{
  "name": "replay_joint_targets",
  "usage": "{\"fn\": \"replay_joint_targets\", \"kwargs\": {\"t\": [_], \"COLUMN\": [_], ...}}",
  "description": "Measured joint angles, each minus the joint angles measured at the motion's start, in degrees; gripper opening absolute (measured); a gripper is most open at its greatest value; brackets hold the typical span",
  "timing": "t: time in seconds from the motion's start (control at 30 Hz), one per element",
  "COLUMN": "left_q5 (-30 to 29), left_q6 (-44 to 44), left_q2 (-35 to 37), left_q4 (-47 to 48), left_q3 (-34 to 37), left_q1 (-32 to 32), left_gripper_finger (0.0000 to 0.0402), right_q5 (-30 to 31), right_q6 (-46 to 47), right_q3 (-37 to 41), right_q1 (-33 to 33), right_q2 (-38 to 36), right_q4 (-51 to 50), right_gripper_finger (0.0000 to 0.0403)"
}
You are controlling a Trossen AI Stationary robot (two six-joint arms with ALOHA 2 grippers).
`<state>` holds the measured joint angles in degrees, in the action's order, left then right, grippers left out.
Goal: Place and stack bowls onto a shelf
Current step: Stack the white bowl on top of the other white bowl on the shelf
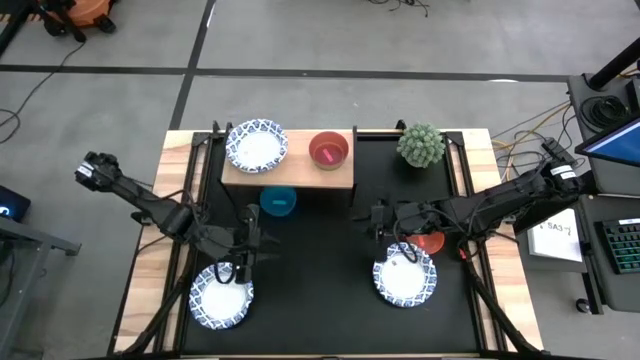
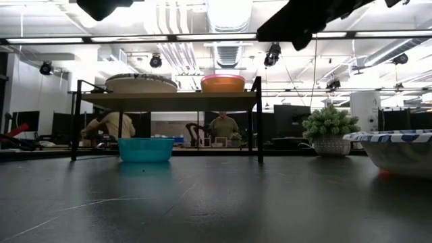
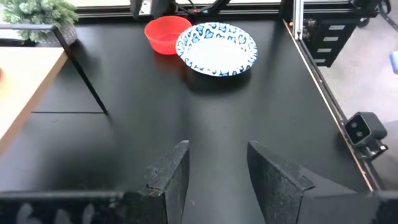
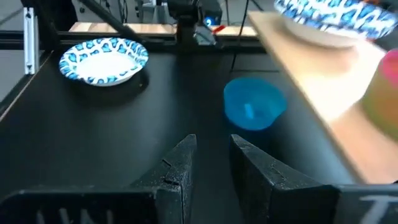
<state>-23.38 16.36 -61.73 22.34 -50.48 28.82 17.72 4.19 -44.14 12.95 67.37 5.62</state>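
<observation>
On the shelf: 1 patterned bowl and 1 magenta bowl, teal bowl beneath; 2 patterned bowls on the table await, left gripper and right gripper both parted and empty, seemingly poised between pickups.

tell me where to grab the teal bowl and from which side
Pinch the teal bowl at its rim, on the edge facing away from the shelf. It sits upright, partly under the shelf board, so a straight-down grasp is likely blocked; the right gripper, open, has the clearer approach.
</observation>
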Motion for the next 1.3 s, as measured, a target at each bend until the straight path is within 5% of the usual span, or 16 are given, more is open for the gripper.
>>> {"fn": "replay_joint_targets", "kwargs": {"t": [0.27,0.8,0.97,1.2,1.3], "left_q5": [-0.13,-3.13,-3.13,-3.13,-3.13], "left_q6": [-0.32,-0.75,-0.81,-1.05,-1.05], "left_q2": [-0.15,-1.71,-1.97,-1.97,-1.97], "left_q4": [0.19,-0.05,-0.01,0.17,0.87], "left_q3": [1.0,1.16,1.16,1.16,1.18], "left_q1": [0.02,-0.05,-0.05,-0.05,-0.05], "left_gripper_finger": [0.0143,0.0143,0.0143,0.0143,0.0143], "right_q5": [0.23,0.35,-0.91,-6.24,-10.18], "right_q6": [14.02,44.34,56.85,57.63,45.49], "right_q3": [-1.07,-23.95,-25.64,-24.62,-24.06], "right_q1": [0.68,0.29,0.46,1.17,1.58], "right_q2": [0.45,8.14,11.72,13.7,13.84], "right_q4": [-4.24,-58.8,-73.78,-73.32,-69.55], "right_gripper_finger": [0.0071,0.0042,0.004,0.0089,0.0121]}}
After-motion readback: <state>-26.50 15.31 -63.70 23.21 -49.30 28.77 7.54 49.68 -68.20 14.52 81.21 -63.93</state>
